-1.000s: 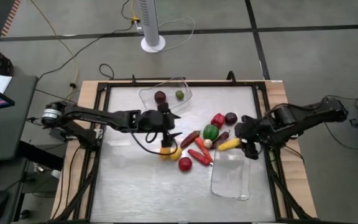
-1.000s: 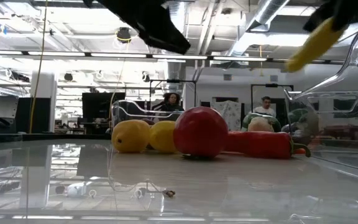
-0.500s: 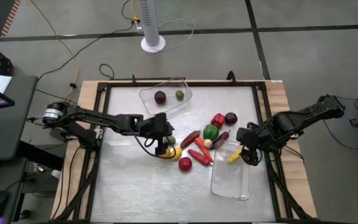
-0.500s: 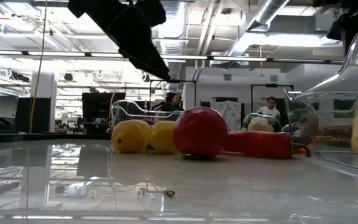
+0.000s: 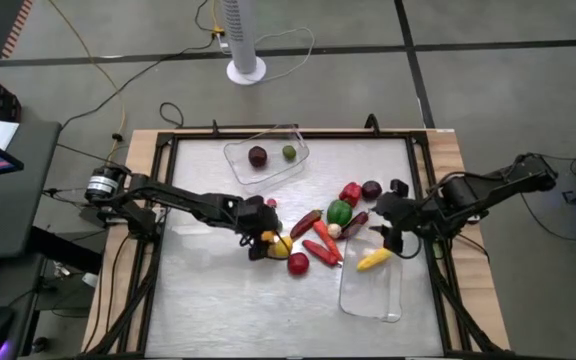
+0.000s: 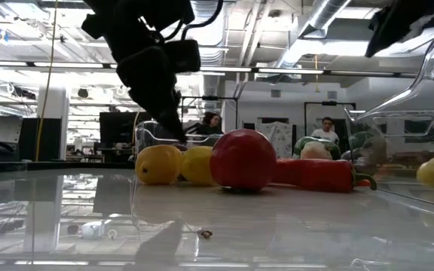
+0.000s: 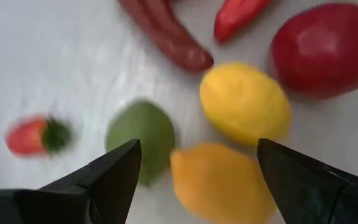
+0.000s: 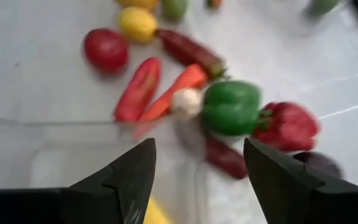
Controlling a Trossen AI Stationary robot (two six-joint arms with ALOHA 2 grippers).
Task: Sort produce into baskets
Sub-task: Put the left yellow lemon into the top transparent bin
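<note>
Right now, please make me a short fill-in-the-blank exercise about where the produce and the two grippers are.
1. The yellow banana-like piece lies inside the clear ____ nearer the right arm.
2. The far basket holds a dark purple piece and a small ____ one.
3. The left gripper is open and reaches over two ____ lemons.
4. The right gripper is open and holds ____.

Missing words: basket; green; yellow; nothing

Two clear baskets, two lemons, three long red peppers.
</note>
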